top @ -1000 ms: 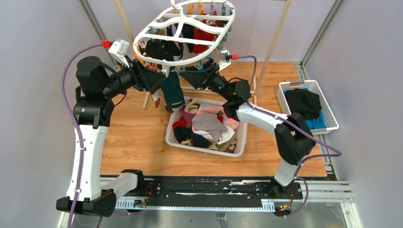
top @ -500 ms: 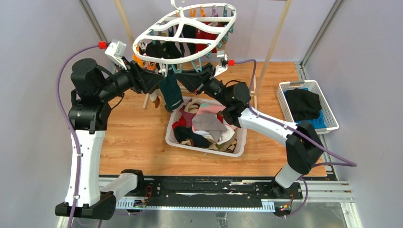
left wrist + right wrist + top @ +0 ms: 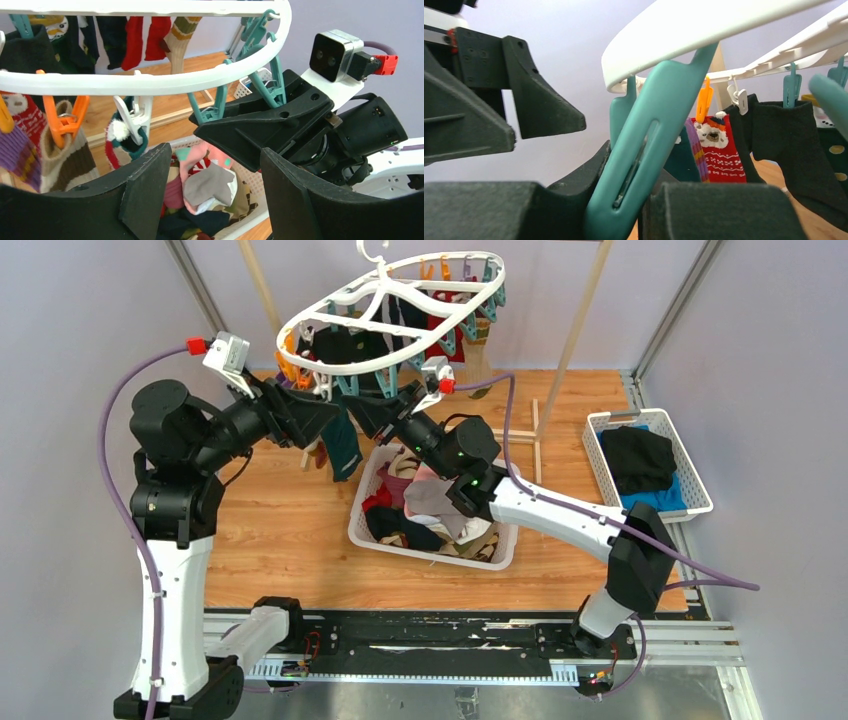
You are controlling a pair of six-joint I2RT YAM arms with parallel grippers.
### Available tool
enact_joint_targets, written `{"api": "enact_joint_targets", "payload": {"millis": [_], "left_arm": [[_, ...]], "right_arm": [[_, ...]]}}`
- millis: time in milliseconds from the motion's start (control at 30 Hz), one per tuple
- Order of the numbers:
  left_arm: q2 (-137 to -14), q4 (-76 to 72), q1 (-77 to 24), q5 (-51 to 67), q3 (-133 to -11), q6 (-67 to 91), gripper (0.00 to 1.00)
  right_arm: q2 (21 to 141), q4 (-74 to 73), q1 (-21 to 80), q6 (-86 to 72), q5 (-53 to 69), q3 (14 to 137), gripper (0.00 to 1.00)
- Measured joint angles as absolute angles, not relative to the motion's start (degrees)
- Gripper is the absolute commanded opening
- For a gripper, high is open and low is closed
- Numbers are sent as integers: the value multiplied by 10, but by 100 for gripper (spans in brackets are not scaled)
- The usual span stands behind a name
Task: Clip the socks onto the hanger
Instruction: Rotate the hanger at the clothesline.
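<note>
Socks [image 3: 440, 502]: most lie heaped in the white basket [image 3: 505, 540] on the tabletop [image 3: 280, 530]. Several already hang from clips on the hanger [image 3: 165, 82], which hangs above the basket's far left corner. One dark teal sock [image 3: 342, 445] dangles under the near rim, between the two arms.

Change over the last second: both arms have shifted left, the right one reaching further across the basket. The hanger has swung with them, and the dark teal sock has moved left too.

Right pincer [image 3: 362, 405]: clamped on a teal clothespin [image 3: 644, 150] at the rim, which sits aslant.
Left pincer [image 3: 215, 155]: fingers well apart, nothing between them in the wrist view, facing the right one just beside it.

Judgement: the sock seems to be out of the left pincer. Its top is hidden behind the arms, so I cannot tell whether a clip has bitten it. If it holds, the next sock comes from the basket.
</note>
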State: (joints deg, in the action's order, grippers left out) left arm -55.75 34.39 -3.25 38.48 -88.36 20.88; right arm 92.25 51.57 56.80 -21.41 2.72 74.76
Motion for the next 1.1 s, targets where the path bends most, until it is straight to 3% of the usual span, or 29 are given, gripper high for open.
{"api": "enact_joint_targets", "payload": {"millis": [1100], "left_arm": [[-646,254,-32,385,-866,337,53]], "right_arm": [[961,460,584,-158,-7,802,0]]}}
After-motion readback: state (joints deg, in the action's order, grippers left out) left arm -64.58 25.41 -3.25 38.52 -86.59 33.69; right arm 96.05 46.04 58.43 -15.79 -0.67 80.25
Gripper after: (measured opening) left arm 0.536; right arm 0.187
